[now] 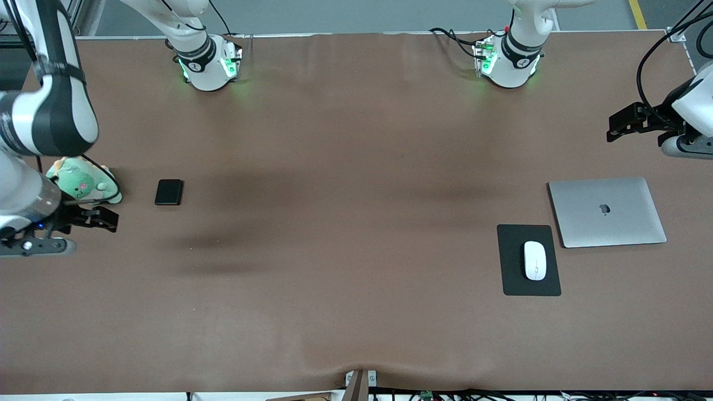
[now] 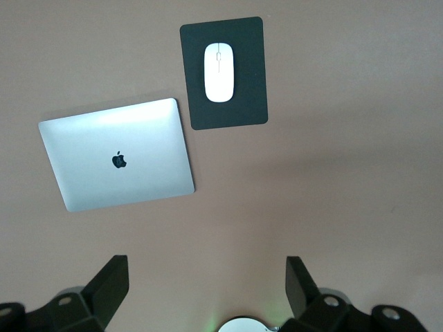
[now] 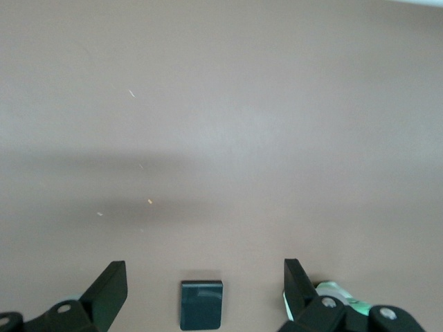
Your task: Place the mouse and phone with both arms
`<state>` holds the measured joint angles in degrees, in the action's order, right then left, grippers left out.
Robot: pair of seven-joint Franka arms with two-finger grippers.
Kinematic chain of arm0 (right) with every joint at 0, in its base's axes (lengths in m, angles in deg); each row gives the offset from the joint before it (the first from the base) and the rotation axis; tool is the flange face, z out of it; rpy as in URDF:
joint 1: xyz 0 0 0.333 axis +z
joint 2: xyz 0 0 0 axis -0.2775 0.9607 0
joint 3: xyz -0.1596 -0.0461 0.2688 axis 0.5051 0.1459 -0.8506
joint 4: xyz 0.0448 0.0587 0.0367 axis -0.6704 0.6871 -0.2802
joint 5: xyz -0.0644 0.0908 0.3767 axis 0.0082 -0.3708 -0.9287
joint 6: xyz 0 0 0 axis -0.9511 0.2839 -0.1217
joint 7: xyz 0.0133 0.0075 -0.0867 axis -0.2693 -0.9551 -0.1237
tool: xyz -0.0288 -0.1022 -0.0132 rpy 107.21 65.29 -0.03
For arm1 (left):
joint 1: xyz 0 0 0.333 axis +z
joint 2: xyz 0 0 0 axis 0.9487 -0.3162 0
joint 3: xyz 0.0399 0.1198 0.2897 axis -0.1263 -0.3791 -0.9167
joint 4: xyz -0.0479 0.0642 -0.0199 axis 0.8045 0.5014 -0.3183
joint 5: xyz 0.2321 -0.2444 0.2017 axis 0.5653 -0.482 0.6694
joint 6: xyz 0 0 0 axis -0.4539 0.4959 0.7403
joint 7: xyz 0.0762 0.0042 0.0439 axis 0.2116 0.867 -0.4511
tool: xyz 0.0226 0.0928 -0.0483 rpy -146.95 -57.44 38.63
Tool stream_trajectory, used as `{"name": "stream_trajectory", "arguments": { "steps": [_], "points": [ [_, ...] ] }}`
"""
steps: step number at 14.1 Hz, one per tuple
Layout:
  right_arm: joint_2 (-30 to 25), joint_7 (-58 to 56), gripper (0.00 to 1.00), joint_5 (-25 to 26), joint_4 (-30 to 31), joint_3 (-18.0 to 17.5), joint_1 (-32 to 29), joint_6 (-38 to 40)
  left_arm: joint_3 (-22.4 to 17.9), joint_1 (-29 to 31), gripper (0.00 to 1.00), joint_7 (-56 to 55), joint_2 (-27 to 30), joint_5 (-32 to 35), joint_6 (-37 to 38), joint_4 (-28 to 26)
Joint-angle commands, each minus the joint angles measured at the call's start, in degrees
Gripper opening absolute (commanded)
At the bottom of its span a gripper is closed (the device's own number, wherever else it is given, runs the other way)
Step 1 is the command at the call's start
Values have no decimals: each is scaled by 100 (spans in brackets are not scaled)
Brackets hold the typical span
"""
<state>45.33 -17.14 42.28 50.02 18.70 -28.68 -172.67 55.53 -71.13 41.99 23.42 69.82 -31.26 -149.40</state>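
- The table (image 1: 356, 312) is brown and wide, and 2 white robot arms stand at its top edge with green lights at their bases.
- The mouse (image 1: 535, 260) is small, white and shiny. It lies on a flat black mouse pad (image 1: 515, 278), toward the left arm's end of the table.
- In the left wrist view the mouse (image 2: 219, 72) sits in the middle of the pad (image 2: 249, 104), with black pad showing all around it.
- A closed silver laptop (image 1: 607, 211) lies just beside the pad, a bit farther from the front camera. Its corner is very near the pad's corner.
- The phone (image 1: 169, 192) is a small black slab. It lies flat on the bare table toward the right arm's end, well apart from the mouse.
- A soft green toy (image 1: 83, 181) sits near the phone, closer to the table's end.
- The left gripper (image 1: 626, 125) hangs in the air over the table's edge at the left arm's end. Its 2 fingers (image 2: 111, 283) are spread wide and hold nothing.
- The right gripper (image 1: 97, 219) hangs over the table beside the green toy. Its fingers (image 3: 111, 287) are spread wide too and hold nothing.
- In the right wrist view the phone (image 3: 201, 303) shows between the 2 fingers, lying on the table below.
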Motion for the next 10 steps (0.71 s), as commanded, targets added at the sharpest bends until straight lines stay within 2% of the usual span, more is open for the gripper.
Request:
{"name": "stream_trajectory", "arguments": {
  "steps": [1,2,4,6,9,10],
  "points": [
    [-673,54,100,12,166,635,779,46,34,35,100,31,14,44,-19,8],
    [-867,-6,100,12,184,926,1104,185,34,35,100,23,14,44,-27,0],
    [-1078,2,100,-32,149,1182,1379,991,25,44,100,23,14,44,-27,0],
    [-1377,2,100,-146,175,1245,1415,1406,25,44,100,14,5,44,-19,-9],
    [-1737,-7,100,-812,201,1455,1354,2118,25,44,100,14,5,53,-19,-18],
    [-1852,-7,100,-867,245,1543,1354,2251,25,44,100,14,5,53,-19,-27]
  ]
}}
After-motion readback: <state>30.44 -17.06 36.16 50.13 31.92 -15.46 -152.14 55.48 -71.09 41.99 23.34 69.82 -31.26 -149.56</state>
